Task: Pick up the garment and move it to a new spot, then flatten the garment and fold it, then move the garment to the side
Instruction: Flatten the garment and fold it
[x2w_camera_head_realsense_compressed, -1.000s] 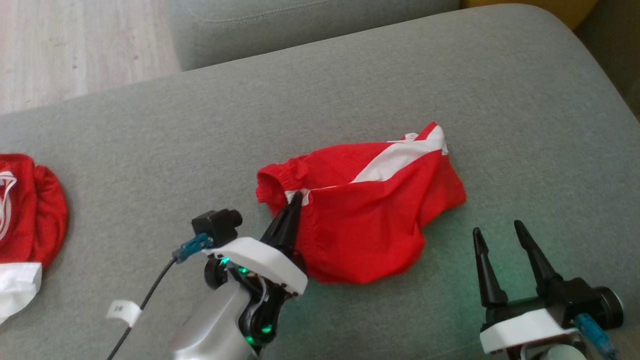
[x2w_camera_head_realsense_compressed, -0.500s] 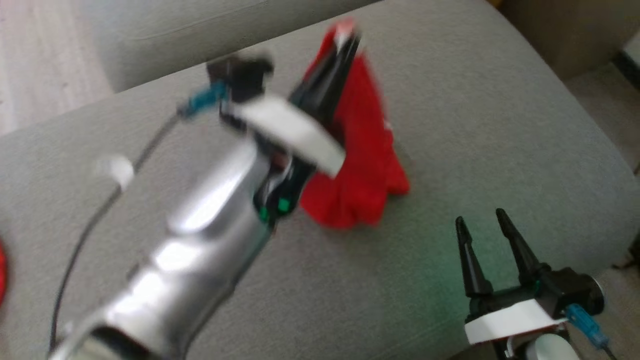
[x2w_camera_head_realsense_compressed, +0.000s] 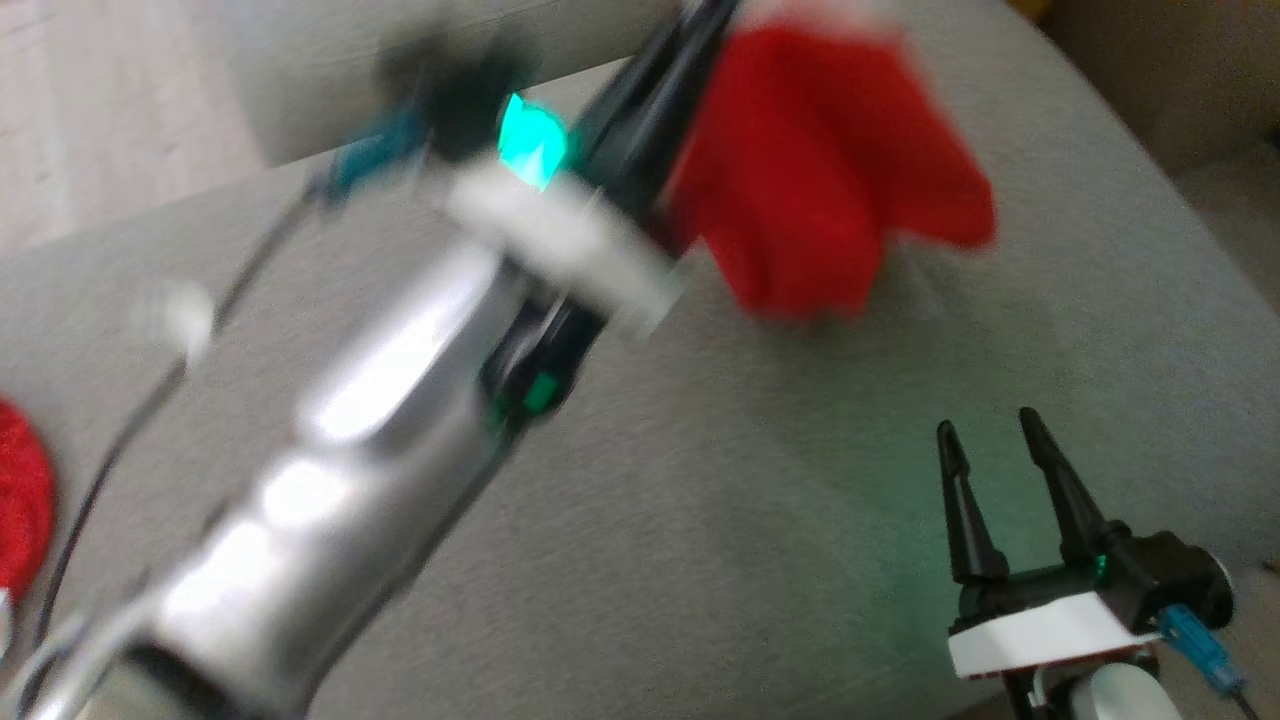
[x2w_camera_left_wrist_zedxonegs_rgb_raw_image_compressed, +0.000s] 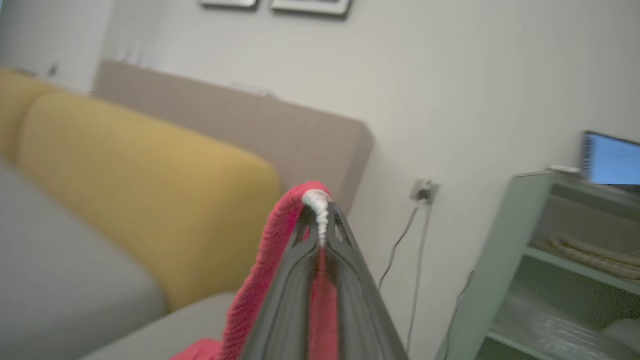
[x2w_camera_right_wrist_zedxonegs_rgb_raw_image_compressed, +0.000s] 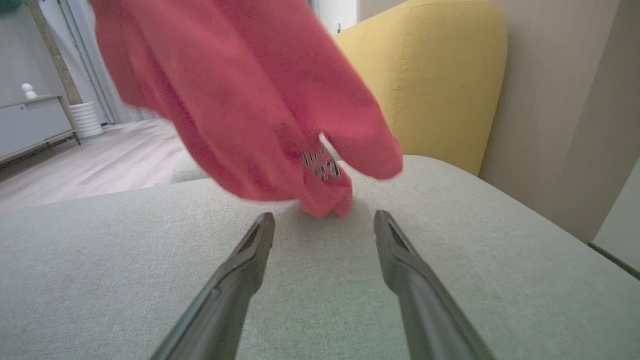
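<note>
The garment (x2w_camera_head_realsense_compressed: 830, 190) is a red piece with white trim, hanging in the air above the grey sofa seat (x2w_camera_head_realsense_compressed: 700, 500). My left gripper (x2w_camera_head_realsense_compressed: 705, 25) is shut on its white-edged hem, high at the top of the head view and blurred. In the left wrist view the pinched hem (x2w_camera_left_wrist_zedxonegs_rgb_raw_image_compressed: 315, 200) sticks out past the closed fingertips (x2w_camera_left_wrist_zedxonegs_rgb_raw_image_compressed: 318, 220). My right gripper (x2w_camera_head_realsense_compressed: 995, 445) stands open low at the right, nothing between its fingers. From the right wrist view the garment (x2w_camera_right_wrist_zedxonegs_rgb_raw_image_compressed: 260, 100) dangles just beyond the open gripper (x2w_camera_right_wrist_zedxonegs_rgb_raw_image_compressed: 324, 222), its lowest fold near the seat.
Another red garment (x2w_camera_head_realsense_compressed: 20, 500) lies at the seat's left edge. A yellow back cushion (x2w_camera_right_wrist_zedxonegs_rgb_raw_image_compressed: 425, 75) rises behind the seat, with wooden floor (x2w_camera_right_wrist_zedxonegs_rgb_raw_image_compressed: 90, 165) beyond. A pale green shelf unit (x2w_camera_left_wrist_zedxonegs_rgb_raw_image_compressed: 550, 260) and a wall socket (x2w_camera_left_wrist_zedxonegs_rgb_raw_image_compressed: 424, 190) stand to the right.
My left arm has lifted the garment off the seat and swung it up and to the right. The head camera has shifted. The right gripper stays open in place.
</note>
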